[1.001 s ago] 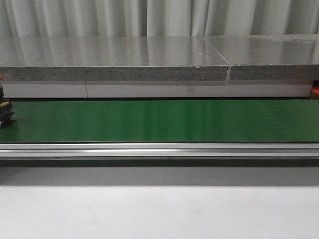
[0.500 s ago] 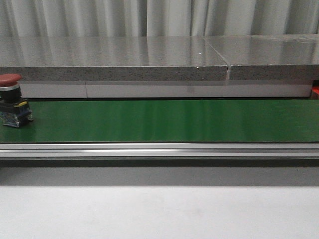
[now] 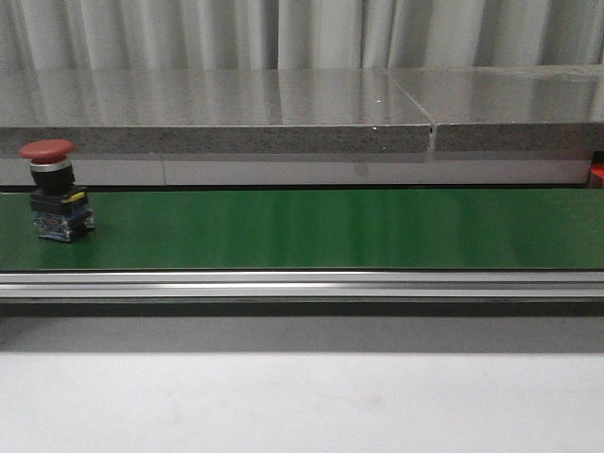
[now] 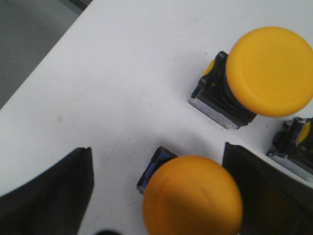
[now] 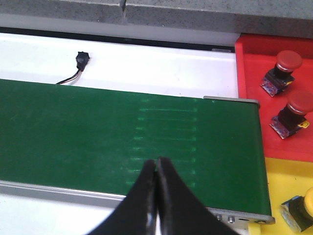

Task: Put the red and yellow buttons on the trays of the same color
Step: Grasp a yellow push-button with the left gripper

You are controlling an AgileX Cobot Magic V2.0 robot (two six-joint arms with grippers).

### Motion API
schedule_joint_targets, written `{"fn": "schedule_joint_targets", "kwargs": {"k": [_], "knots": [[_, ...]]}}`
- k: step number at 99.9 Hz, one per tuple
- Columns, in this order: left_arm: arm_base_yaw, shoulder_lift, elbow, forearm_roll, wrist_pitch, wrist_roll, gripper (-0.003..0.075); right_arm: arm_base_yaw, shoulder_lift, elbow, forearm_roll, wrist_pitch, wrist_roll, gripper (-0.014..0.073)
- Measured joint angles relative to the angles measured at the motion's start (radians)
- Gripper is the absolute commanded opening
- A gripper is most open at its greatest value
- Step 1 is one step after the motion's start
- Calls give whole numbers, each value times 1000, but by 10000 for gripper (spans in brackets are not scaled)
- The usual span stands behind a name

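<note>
**Red button on belt, left jaws wide, right jaws closed**

Red button (image 3: 54, 193) stands upright at far left of green belt (image 3: 330, 229). Left gripper (image 4: 156, 196) is spread wide around a yellow button (image 4: 191, 197) on the white surface (image 4: 122, 73), not touching it; 2 more yellow buttons (image 4: 264, 73) beside. Right gripper (image 5: 156, 169) is pinched closed and empty over the belt. Red tray (image 5: 254, 73) holds 2 red buttons; yellow tray (image 5: 283, 181) holds 1 yellow.

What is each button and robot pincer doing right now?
Red button on belt: upright, at the belt's left end.
Green belt: carrying one button.
Left pincer: open, either side of a yellow button.
Other yellow button: upright on white surface.
Right pincer: shut, empty, above the belt.
Two red buttons: upright in the red tray.
</note>
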State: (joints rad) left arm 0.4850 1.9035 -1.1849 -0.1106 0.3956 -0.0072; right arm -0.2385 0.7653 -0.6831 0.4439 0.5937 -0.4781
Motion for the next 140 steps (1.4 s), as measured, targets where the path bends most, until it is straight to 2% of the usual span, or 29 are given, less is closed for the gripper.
{"fn": "schedule_joint_targets", "kwargs": {"k": [16, 28, 53, 77, 104, 140], "knots": [[0, 0, 0, -2, 0, 0, 87, 0, 0, 0, 0, 0, 0, -68], [0, -26, 0, -2, 4, 0, -20, 0, 0, 0, 0, 0, 0, -68], [-11, -168, 0, -7, 39, 0, -19, 0, 0, 0, 0, 0, 0, -68], [-82, -334, 0, -8, 114, -2, -19, 0, 0, 0, 0, 0, 0, -68], [-229, -457, 0, -8, 220, -2, -19, 0, 0, 0, 0, 0, 0, -68], [-426, -517, 68, -10, 248, -2, -19, 0, 0, 0, 0, 0, 0, -68]]}}
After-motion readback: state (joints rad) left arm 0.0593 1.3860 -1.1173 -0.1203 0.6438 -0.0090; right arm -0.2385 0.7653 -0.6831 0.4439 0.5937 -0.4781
